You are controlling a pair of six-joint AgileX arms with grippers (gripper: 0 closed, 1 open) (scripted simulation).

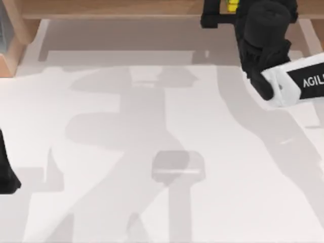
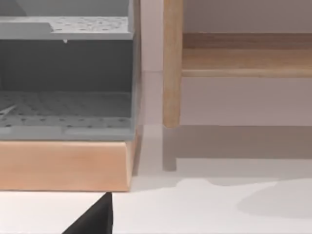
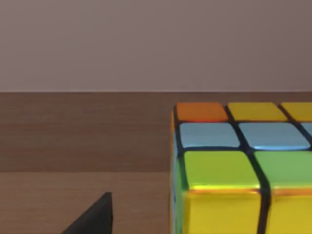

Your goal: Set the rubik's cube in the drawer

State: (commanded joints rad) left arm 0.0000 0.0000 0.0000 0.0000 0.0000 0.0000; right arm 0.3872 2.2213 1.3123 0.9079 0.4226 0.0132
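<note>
The rubik's cube [image 3: 234,175] looms close in the right wrist view, with orange, yellow, blue and green tiles, in front of a dark wooden wall and above a lighter wooden floor. From above, a yellow bit of the rubik's cube [image 1: 233,5] peeks out at the back edge, right of centre. My right gripper [image 1: 228,11] is around it and open. One black fingertip [image 3: 97,217] stands apart from the cube's side. Whether this wood is the drawer's inside I cannot tell. My left gripper [image 1: 6,174] is parked at the left edge, fingertip [image 2: 95,219] visible.
A wooden frame [image 2: 63,165] holding a grey perforated compartment [image 2: 68,131] stands at the table's back left corner [image 1: 10,50]. A wooden leg [image 2: 171,73] and a shelf [image 2: 243,61] run along the back edge [image 1: 111,7]. White tabletop [image 1: 162,152] spreads in front.
</note>
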